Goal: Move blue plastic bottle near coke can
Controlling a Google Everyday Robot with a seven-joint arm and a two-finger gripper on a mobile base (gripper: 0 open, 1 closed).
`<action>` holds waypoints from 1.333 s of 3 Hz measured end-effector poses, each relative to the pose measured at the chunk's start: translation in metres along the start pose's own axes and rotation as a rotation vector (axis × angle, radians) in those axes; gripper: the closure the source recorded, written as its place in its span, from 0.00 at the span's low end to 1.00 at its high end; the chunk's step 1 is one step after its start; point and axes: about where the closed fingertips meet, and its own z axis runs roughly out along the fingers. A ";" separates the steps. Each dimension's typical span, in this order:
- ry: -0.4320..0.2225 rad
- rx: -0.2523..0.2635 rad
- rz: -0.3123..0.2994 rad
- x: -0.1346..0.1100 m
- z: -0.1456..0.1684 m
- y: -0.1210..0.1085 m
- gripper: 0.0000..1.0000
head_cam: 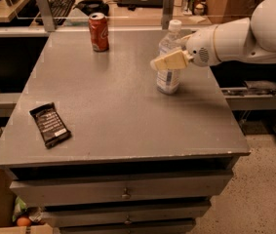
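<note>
The blue plastic bottle (168, 80) stands upright on the right half of the grey table (123, 126); it is clear, with a white cap and a pale label. My gripper (164, 60) reaches in from the right on a white arm and sits at the bottle's mid-height, with its cream part crossing the front of the bottle. The coke can (99, 31), red with a silver top, stands upright near the table's far edge, well to the left of the bottle and apart from it.
A flat black snack wrapper (50, 125) lies near the table's front left. Drawers (124, 193) sit under the tabletop. Behind the table is a desk with a keyboard (62, 3) and two metal posts (44, 9). A grey shelf (254, 95) is to the right.
</note>
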 end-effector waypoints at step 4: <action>-0.064 0.052 0.002 -0.017 -0.012 -0.018 1.00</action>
